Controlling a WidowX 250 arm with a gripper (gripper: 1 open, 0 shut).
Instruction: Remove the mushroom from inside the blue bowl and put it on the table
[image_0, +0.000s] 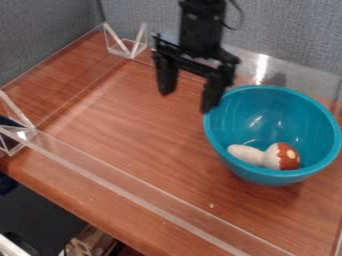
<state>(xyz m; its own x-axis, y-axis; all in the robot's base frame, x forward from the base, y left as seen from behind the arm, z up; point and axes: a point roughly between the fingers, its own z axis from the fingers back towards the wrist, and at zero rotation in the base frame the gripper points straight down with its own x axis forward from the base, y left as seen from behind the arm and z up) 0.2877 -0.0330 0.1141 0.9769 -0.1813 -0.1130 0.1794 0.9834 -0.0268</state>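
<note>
Lining up for the mushroom (273, 155) grab.
My gripper (191, 92), jaws wide and empty, hangs beside the blue bowl (241, 125); next, reach inside.

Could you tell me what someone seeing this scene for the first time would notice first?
The glossy blue bowl at the right of the table draws the eye first, with the small mushroom lying on its side at the bottom. Next comes the black gripper, pointing down with its jaws open, hanging above the wood just left of the bowl's rim and holding nothing.
</note>
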